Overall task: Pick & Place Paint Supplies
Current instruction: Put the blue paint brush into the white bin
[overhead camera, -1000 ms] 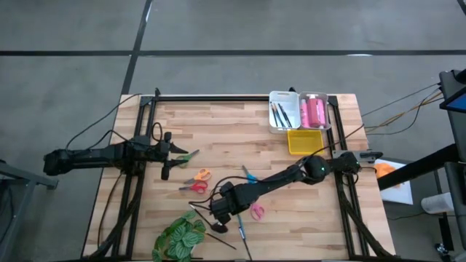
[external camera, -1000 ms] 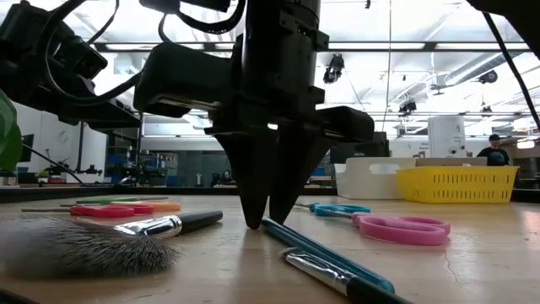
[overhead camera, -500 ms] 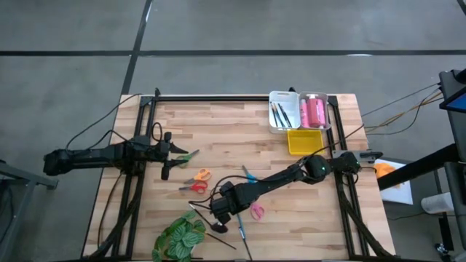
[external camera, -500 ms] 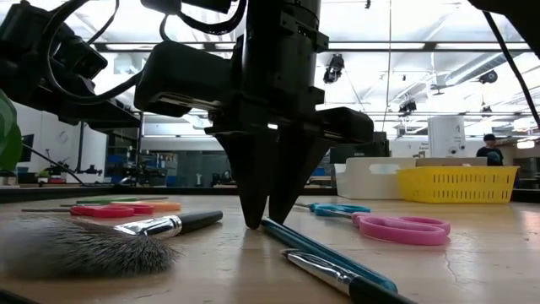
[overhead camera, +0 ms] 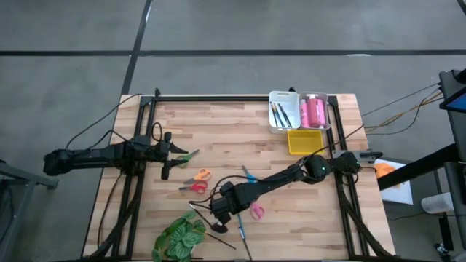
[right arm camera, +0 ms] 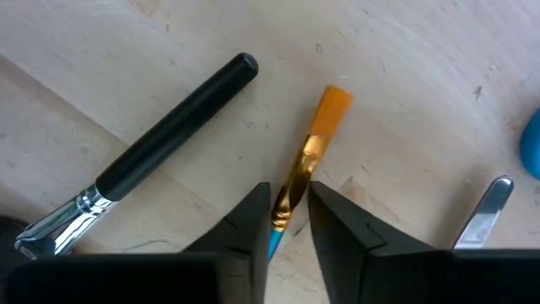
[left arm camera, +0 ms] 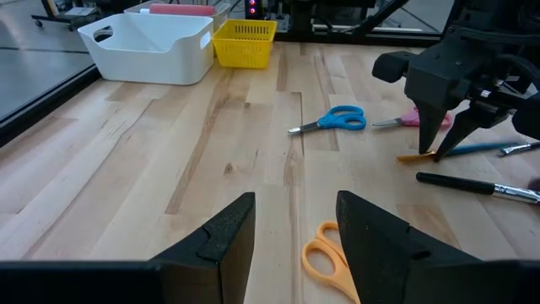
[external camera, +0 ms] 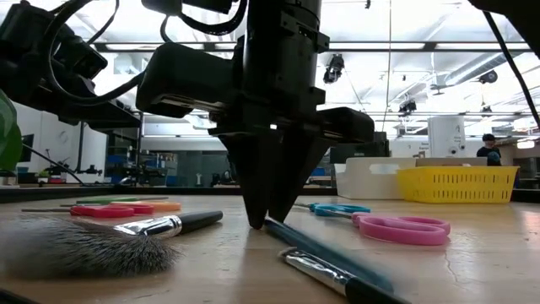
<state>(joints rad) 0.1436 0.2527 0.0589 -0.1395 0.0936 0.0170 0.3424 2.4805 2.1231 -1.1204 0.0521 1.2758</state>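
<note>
Looking low in the high view, we see the right tool [overhead camera: 220, 216] pinching a blue-handled brush [right arm camera: 304, 165] on the counter [overhead camera: 218, 131], a black-handled brush [right arm camera: 152, 156] just beside. Farther up at frame left, our left tool [overhead camera: 175, 154] waits spread above orange scissors [left arm camera: 325, 257].

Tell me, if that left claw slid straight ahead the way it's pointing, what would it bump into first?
Probably the orange-handled scissors, lying just ahead of the open left gripper on the table; depth is hard to judge, and it might pass above them.
</note>
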